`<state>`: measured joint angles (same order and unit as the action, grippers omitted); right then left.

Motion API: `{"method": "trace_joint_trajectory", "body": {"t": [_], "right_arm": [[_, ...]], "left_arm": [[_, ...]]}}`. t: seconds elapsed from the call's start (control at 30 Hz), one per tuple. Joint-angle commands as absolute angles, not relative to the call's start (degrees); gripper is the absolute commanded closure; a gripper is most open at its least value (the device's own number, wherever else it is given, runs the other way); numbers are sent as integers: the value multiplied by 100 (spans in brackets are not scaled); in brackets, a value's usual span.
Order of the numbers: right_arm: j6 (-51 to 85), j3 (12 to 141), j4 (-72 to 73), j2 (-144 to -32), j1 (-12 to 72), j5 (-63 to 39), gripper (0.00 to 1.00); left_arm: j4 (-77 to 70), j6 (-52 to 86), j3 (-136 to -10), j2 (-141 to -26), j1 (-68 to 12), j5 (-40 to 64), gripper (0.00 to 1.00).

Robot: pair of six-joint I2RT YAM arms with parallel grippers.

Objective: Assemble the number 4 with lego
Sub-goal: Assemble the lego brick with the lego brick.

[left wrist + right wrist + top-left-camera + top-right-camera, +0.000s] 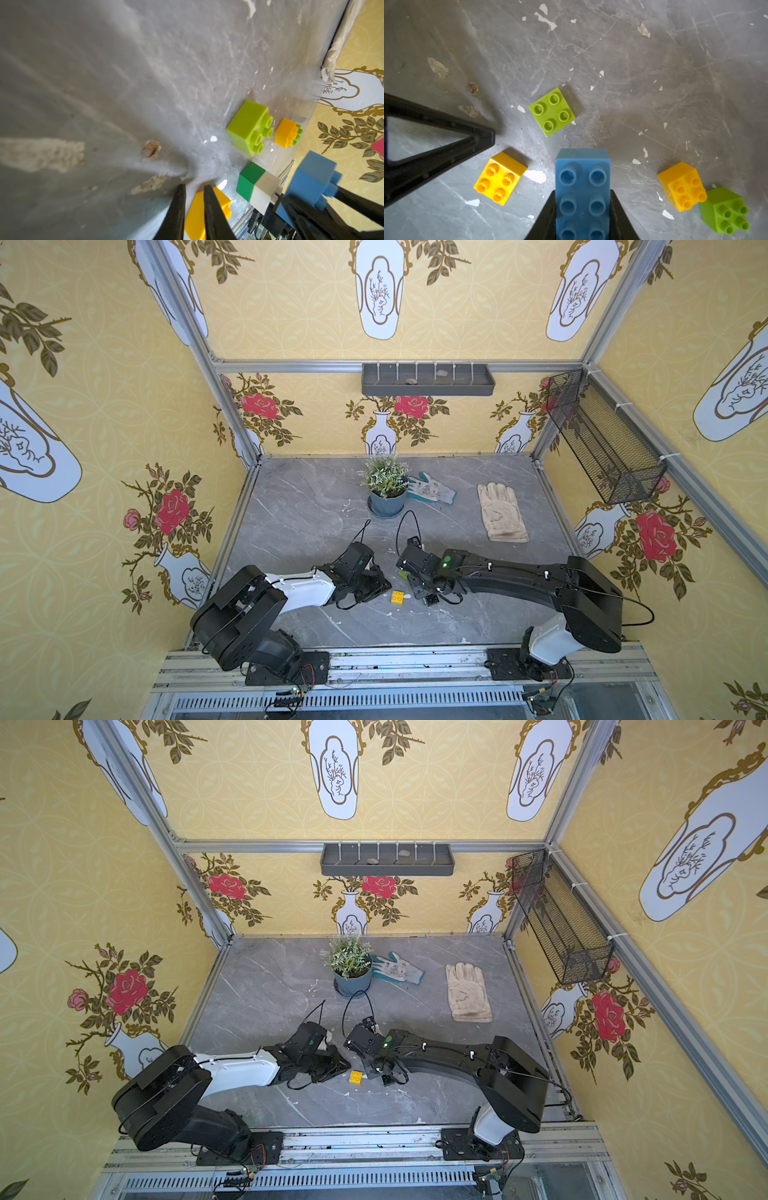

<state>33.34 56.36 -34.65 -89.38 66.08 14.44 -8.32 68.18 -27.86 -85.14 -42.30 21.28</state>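
In both top views the left gripper (380,584) and right gripper (422,589) sit low over the table (311,510) near its front edge. A loose yellow brick (397,597) (355,1077) lies between them.

Left wrist view: the left gripper (195,186) has its jaws nearly together and empty, just above the yellow brick. A lime brick (247,126) and a green-and-white stack (257,187) lie nearby.

Right wrist view: the right gripper (582,192) clamps the blue brick (582,166) by its long sides. A yellow brick and a lime brick sit side by side, well away from it.
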Motion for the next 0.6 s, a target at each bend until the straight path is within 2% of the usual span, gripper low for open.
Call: {"method": "trace_joint_trajectory", "body": {"t": [0.0, 0.57], "right_arm": [[3273, 5551, -3320, -8808, 6609, 1572, 96], [3274, 5247, -2998, -8653, 6750, 1678, 95]], "left_arm": [[-1010, 6820, -2743, -8620, -4231, 2154, 81], [-1279, 6855, -2602, -8901, -4228, 2197, 81]]}}
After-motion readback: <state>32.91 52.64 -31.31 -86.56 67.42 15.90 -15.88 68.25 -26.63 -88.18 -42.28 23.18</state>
